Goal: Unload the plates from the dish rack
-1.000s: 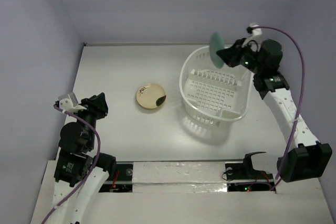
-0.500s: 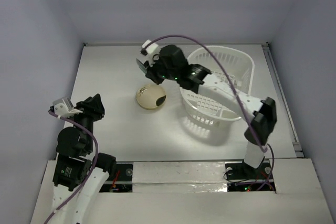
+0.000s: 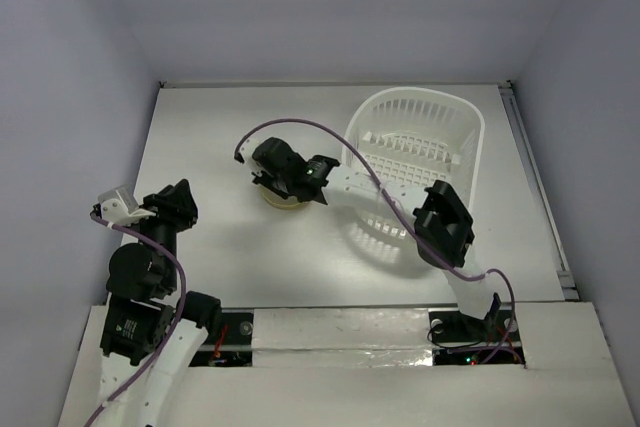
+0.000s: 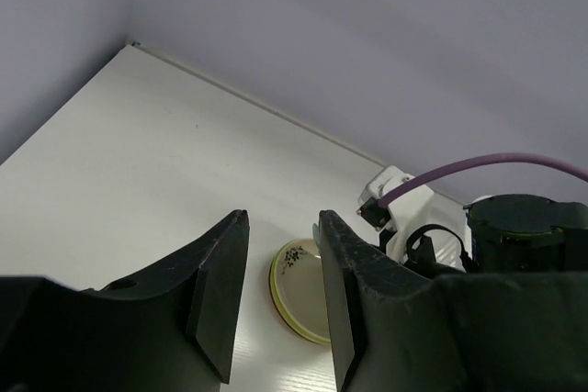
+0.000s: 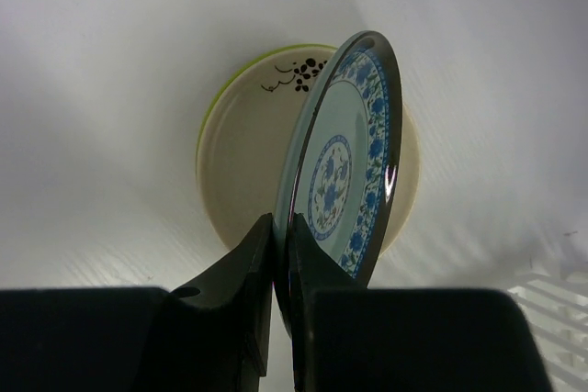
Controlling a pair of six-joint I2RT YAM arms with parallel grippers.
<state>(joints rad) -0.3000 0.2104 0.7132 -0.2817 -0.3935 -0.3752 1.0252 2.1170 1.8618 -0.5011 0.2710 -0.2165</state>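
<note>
My right gripper [image 3: 278, 175] [image 5: 283, 236] is shut on the rim of the teal plate [image 5: 344, 172], which has a blue patterned centre. It holds the plate on edge just over a stack on the table. The stack's top is the cream-beige plate [image 5: 243, 158] [image 4: 299, 305] [image 3: 283, 205], with a lime green rim [image 5: 276, 50] showing under it. No amber plate is visible. The white dish rack [image 3: 462, 137] stands right of the stack, and I see no plates in it. My left gripper [image 3: 180, 197] [image 4: 280, 227] is open and holds nothing, near the table's left front.
The right arm [image 3: 390, 197] stretches across the rack's front-left rim, its purple cable [image 3: 300, 127] looping above. Walls close the table at the back and both sides. In the left wrist view the right wrist [image 4: 423, 236] sits beside the stack.
The right arm swung the teal plate from the rack's back rim leftward and lowered it over the plate stack. The left arm hardly moved.
</note>
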